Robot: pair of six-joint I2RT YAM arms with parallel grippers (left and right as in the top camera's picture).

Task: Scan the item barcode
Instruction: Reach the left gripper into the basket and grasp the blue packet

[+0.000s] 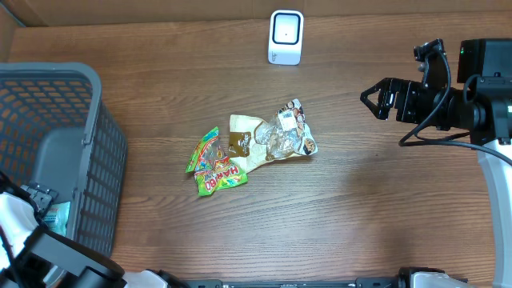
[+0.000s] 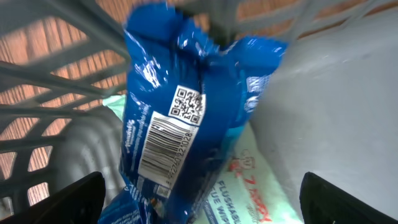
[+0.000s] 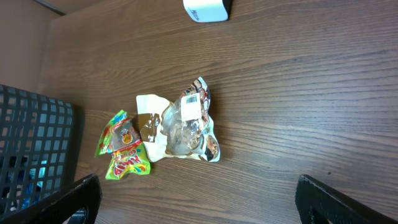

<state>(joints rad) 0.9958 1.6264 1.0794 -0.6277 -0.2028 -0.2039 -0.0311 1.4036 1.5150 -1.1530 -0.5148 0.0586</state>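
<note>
L fingers (image 2: 71, 200) wide apart, gripping nothing, over blue pkt (image 2: 165, 112) w/ barcode, in basket (image 1: 48, 74). R fingers (image 3: 348, 202) spread wide, empty, above surface (image 3: 298, 93).

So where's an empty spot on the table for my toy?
Bare wood lies between the clear crinkly snack bag and the black right gripper, and along the near edge below the green-yellow candy bag. The grey mesh basket holds a few packets.

A brown wood-grain table (image 1: 360, 224) fills the view, evenly lit.
</note>
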